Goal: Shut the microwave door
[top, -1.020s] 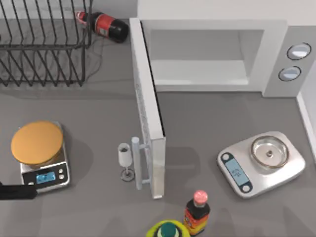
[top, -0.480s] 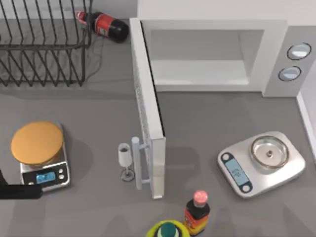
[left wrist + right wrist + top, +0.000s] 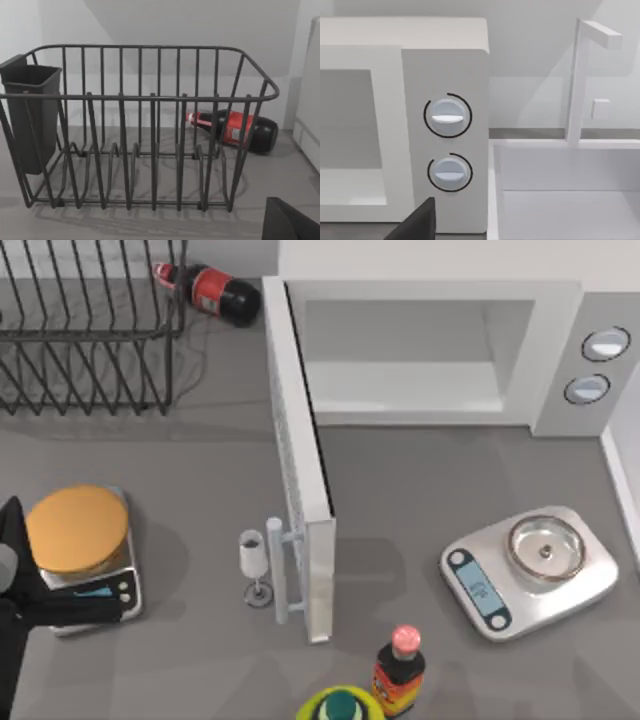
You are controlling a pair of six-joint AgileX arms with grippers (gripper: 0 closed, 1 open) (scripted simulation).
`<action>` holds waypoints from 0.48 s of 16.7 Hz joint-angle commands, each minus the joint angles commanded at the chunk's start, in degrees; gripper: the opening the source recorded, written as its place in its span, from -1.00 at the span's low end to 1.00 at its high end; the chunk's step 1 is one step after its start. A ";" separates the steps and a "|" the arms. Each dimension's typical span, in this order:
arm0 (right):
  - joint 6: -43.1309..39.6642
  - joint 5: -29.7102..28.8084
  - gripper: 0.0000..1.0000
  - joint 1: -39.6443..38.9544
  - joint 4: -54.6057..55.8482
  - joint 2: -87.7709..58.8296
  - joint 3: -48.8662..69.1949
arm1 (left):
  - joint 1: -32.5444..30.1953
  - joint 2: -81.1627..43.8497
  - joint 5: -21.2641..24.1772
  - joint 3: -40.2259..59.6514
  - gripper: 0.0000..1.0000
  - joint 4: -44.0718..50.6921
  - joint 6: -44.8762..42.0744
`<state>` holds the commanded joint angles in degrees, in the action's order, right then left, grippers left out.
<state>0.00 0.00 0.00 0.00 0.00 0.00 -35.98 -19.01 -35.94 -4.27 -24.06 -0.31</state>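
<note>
The microwave [image 3: 560, 370] stands at the back right, its white cavity [image 3: 410, 360] exposed. Its two round knobs [image 3: 447, 116] face the right wrist view. The microwave door [image 3: 298, 470] stands wide open, sticking out toward the table's front, with its white bar handle [image 3: 280, 575] on the left face near the free end. My left gripper [image 3: 112, 612] reaches in from the lower left edge, lying over the front of a kitchen scale, well left of the door. A dark piece of my right gripper [image 3: 420, 222] shows in the right wrist view, in front of the microwave's knob panel.
A wine glass [image 3: 253, 560] stands right beside the handle. A scale with an orange disc [image 3: 78, 535] sits at left and a silver scale [image 3: 530, 570] at right. A wire dish rack [image 3: 90, 340] and a cola bottle [image 3: 215, 292] sit at the back left. A sauce bottle [image 3: 400, 670] stands in front of the door's free end.
My left arm has come further into the top view from the lower left, and its dark tip has risen over the front of the orange-topped scale. The door has not moved.
</note>
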 joint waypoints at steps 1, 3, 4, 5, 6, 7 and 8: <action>0.00 0.00 1.00 0.00 0.00 0.00 0.00 | -0.35 -1.98 -0.34 -0.33 -1.00 -2.05 -0.04; 0.00 0.00 1.00 0.00 0.00 0.00 0.00 | -0.51 -4.18 -0.50 -0.69 -1.00 -4.30 -0.08; 0.00 0.00 1.00 0.00 0.00 0.00 0.00 | -0.50 -4.37 -0.49 -0.72 -1.00 -4.50 -0.09; 0.00 0.00 1.00 0.00 0.00 0.00 0.00 | -0.50 -4.37 -0.49 -0.72 -1.00 -4.50 -0.09; 0.00 0.00 1.00 0.00 0.00 0.00 0.00 | -0.50 -4.37 -0.49 -0.72 -1.00 -4.50 -0.09; 0.00 0.00 1.00 0.00 0.00 0.00 0.00 | 0.30 -6.05 -0.40 1.36 -1.00 -4.33 -0.07; 0.00 0.00 1.00 0.00 0.00 0.00 0.00 | 0.13 -6.24 -0.57 1.33 -1.00 -4.53 -0.08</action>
<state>0.00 0.00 0.00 0.00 0.00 0.00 -35.86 -25.25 -36.51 -2.93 -28.59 -0.40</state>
